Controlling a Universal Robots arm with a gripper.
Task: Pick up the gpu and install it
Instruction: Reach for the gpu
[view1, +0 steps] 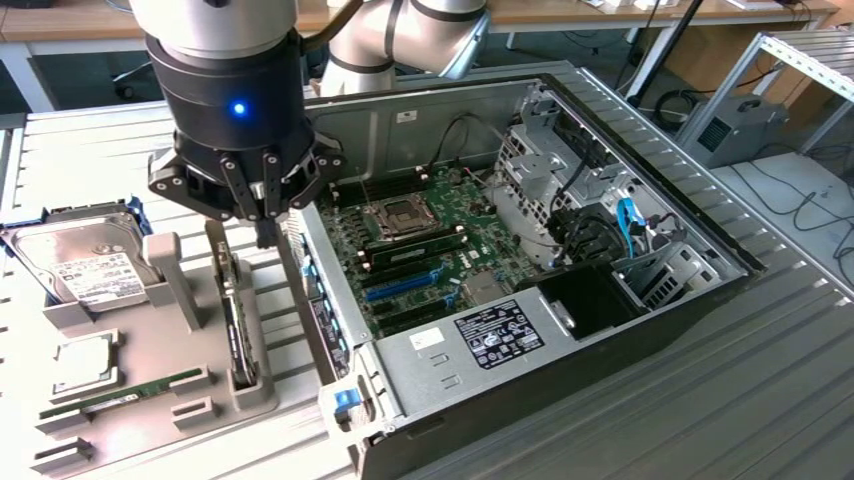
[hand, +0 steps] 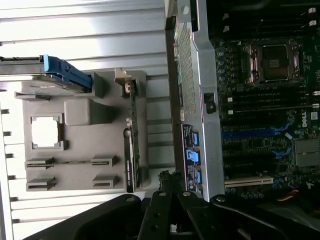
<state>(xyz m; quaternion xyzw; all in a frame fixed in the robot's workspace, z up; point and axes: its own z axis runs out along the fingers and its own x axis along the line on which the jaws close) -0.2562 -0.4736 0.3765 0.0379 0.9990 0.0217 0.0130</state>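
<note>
The gpu (view1: 238, 325) stands edge-on, thin and dark, in a slot of the grey holder (view1: 167, 425) on the exterior view's left. In the wrist view the gpu (hand: 131, 150) is a narrow dark strip with a metal bracket at one end. My gripper (view1: 267, 232) hangs above the holder, between the gpu's far end and the open computer case (view1: 441, 350). Its fingers are shut together with nothing between them, and they are clear of the card. The fingertips (hand: 168, 181) show at the wrist view's edge, beside the case wall.
The holder also carries a hard drive (view1: 83, 268) in a blue frame, a CPU (view1: 83, 362) and a RAM stick (view1: 127, 392). The case lies open, showing the motherboard (view1: 427, 235) with blue slots (view1: 400, 285). A metal frame (view1: 801, 60) stands at the exterior view's right.
</note>
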